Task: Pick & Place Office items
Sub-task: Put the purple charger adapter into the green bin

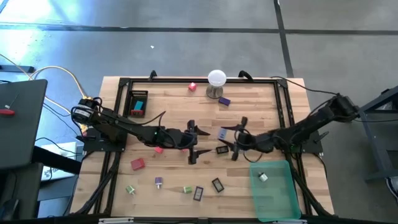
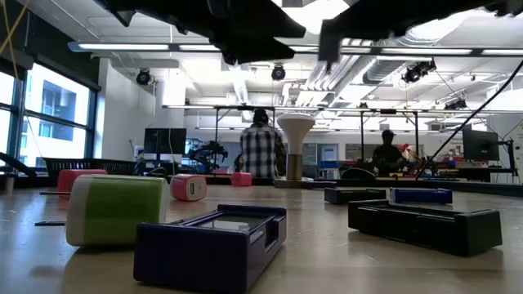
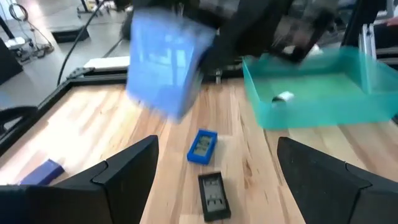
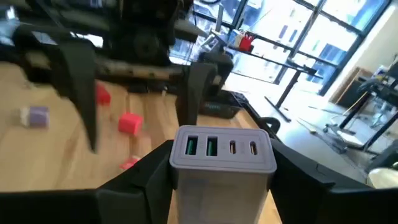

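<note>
My right gripper (image 4: 222, 155) is shut on a pale blue-grey block with a row of ports (image 4: 222, 163); in the high view it (image 1: 222, 132) is near the table's middle. My left gripper (image 1: 194, 143) faces it from the left, open and touching nothing. Its fingers (image 3: 134, 165) frame a small blue piece (image 3: 202, 146) and a black one (image 3: 213, 196) lying flat on the wood. Other office items lie scattered: a red block (image 1: 137, 163), a pink one (image 1: 158, 150), green pieces (image 1: 130, 188), black pieces (image 1: 217, 185). My right gripper pinches the blue-grey block between its two fingers, one on each side face (image 4: 177, 171), with the port face turned back toward the wrist. The fingers come roughly level from the table's right. In the left wrist view the block (image 3: 165, 65) shows above the table top.
A green see-through tray (image 1: 277, 186) holding a white piece (image 1: 263, 177) sits at the near right. A white ball on a metal stand (image 1: 216, 81) and a black holder (image 1: 138, 102) stand toward the far edge. A black frame (image 1: 283, 106) borders the table. People stand in the room behind (image 2: 261, 151).
</note>
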Controlling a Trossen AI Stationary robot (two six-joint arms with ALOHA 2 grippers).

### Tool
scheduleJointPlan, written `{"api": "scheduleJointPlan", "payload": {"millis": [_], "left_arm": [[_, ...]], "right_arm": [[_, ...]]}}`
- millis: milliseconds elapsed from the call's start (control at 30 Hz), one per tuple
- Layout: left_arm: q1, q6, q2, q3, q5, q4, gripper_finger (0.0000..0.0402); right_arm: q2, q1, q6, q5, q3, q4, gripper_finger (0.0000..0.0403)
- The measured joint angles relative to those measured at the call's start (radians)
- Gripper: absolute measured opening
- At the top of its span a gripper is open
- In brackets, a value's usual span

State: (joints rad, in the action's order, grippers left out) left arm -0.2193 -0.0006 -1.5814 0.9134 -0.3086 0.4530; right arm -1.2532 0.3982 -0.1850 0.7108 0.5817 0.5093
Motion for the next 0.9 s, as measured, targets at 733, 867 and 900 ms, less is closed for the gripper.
{"api": "scheduleJointPlan", "payload": {"millis": [733, 867, 900], "left_arm": [[-0.007, -0.05, 0.0, 0.0, -0.007, -0.097, 0.0319], [-0.018, -0.052, 0.0, 0.0, -0.007, -0.103, 0.0319], [-0.021, -0.053, 0.0, 0.0, -0.006, -0.106, 0.0319]], "right_arm": [[0.332, 0.362, 0.863, -0.234, 0.001, -0.502, 0.0199], [0.331, 0.406, 1.088, -0.251, 0.001, -0.679, 0.0199], [0.331, 0.419, 1.155, -0.251, 0.001, -0.723, 0.0199]]}}
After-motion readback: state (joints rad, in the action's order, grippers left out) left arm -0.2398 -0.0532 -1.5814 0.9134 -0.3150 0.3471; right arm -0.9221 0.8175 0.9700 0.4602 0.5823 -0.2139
